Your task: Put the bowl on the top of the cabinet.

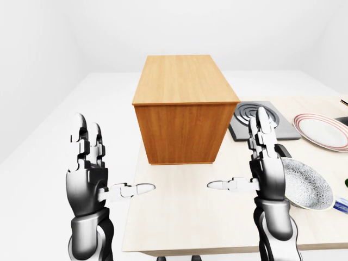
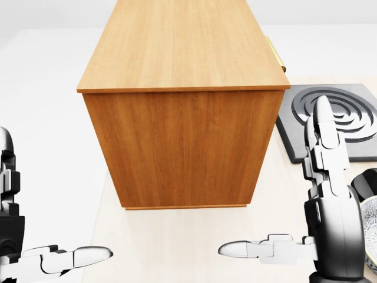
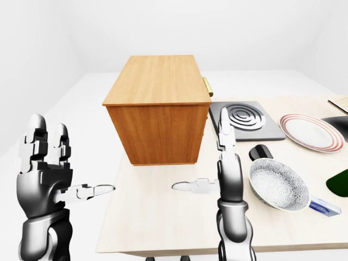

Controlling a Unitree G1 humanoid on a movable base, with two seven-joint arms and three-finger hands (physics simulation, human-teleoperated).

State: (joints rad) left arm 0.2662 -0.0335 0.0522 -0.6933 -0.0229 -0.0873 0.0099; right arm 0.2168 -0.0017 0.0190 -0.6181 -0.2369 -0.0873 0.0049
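Observation:
The bowl (image 3: pixel 277 185), grey-white with a fine pattern, rests on the pale table (image 3: pixel 157 223) at the right. It is just right of my right hand (image 1: pixel 239 157), which does not touch it. That hand is open, with its fingers upright and its thumb pointing left. The wooden cabinet (image 1: pixel 185 109) stands on the table straight ahead, and nothing lies on its flat top (image 2: pixel 182 41). My left hand (image 1: pixel 111 163) is open too, raised at the left beyond the table's left edge. Neither hand holds anything.
A dark square burner plate (image 3: pixel 239 118) lies right of the cabinet. A red-rimmed plate (image 3: pixel 307 130) lies further right. A small black object (image 3: pixel 261 151) sits above the bowl. A green shape (image 3: pixel 341 182) and a blue-white item (image 3: pixel 322 205) lie at the right edge.

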